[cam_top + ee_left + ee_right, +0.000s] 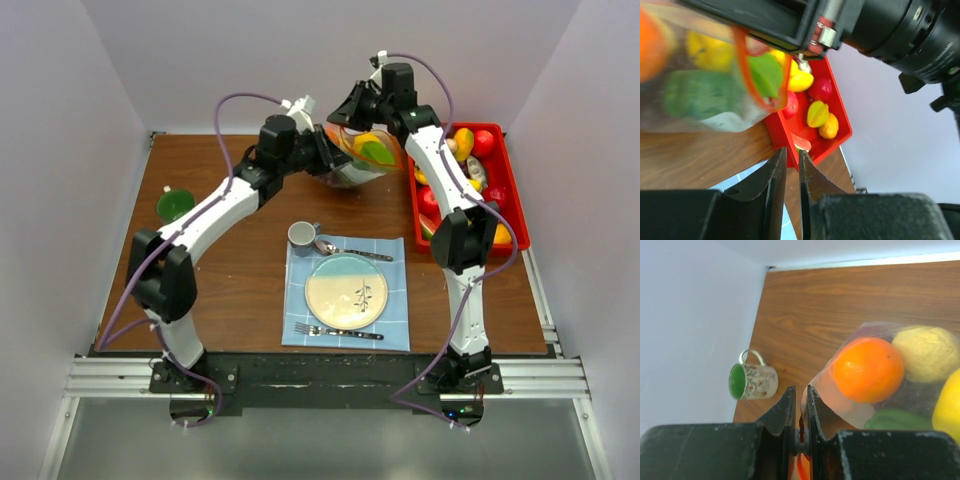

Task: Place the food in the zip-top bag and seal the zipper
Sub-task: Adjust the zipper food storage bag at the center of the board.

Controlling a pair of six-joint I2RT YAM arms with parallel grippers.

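The clear zip-top bag [362, 158] hangs above the far middle of the table with food in it: an orange [867, 369], a yellow piece [927, 352] and a green piece [892, 417]. My right gripper [350, 122] is shut on the bag's orange-red zipper [801, 464], pinched between its jaws [800, 390]. My left gripper [326, 155] sits just left of the bag. Its jaws [791, 154] are almost together with nothing between them, and the bag [700, 85] and zipper [740, 65] are above and apart from them.
A red tray [508, 190] at the right holds more toy food [817, 114]. A green-lined mug [175, 205] stands at the left. A blue placemat [395, 330] near the front carries a plate [346, 292], a grey cup [302, 234], a spoon and a fork.
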